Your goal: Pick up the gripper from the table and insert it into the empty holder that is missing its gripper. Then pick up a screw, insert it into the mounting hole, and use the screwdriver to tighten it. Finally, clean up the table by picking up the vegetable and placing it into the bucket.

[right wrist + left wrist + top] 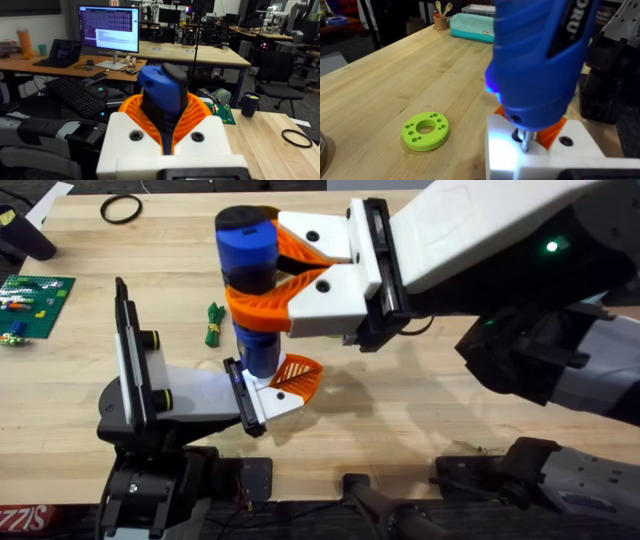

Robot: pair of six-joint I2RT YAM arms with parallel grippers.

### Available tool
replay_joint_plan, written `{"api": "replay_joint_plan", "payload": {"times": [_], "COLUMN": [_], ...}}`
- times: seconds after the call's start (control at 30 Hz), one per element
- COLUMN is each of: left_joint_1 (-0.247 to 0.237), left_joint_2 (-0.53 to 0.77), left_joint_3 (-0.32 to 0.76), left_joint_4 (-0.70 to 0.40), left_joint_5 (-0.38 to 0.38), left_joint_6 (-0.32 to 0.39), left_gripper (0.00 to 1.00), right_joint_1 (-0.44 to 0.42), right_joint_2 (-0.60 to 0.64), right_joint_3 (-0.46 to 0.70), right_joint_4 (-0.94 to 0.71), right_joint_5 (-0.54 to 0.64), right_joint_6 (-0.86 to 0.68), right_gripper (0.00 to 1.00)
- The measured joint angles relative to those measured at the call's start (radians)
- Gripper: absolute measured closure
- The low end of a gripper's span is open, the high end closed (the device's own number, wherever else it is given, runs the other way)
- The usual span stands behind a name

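Note:
My right gripper [262, 272] is shut on the blue screwdriver [246, 248], which stands upright with its black cap on top. Its orange fingers [197, 115] wrap the blue body [161, 85]. The screwdriver's metal bit [522, 140] rests in a mounting hole of the white holder [262, 402]; I cannot make out the screw under it. The small orange ribbed gripper [297, 376] sits in the holder, at the end of my left arm's gripper [272, 392]. The green vegetable [213, 324] lies on the table just left of the screwdriver. The bucket stands at the table's far left corner.
A green plastic disc [425, 131] with holes lies on the wood beside the holder. A black ring [120, 208] lies at the far edge, and a green brick plate [36, 298] at the far left. A teal box [472, 27] stands farther off.

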Motion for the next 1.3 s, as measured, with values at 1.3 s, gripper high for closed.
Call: {"api": "replay_joint_plan", "payload": {"times": [1.3], "left_joint_1": [0.000], "left_joint_2": [0.000], "left_joint_3": [0.000], "left_joint_4": [0.001], "left_joint_5": [0.002], "left_joint_6": [-0.003], "left_gripper": [0.991], "right_joint_1": [-0.022], "right_joint_2": [0.000], "right_joint_3": [0.022], "right_joint_4": [-0.043], "right_joint_5": [-0.055], "right_joint_6": [0.034], "right_gripper": [0.952]}}
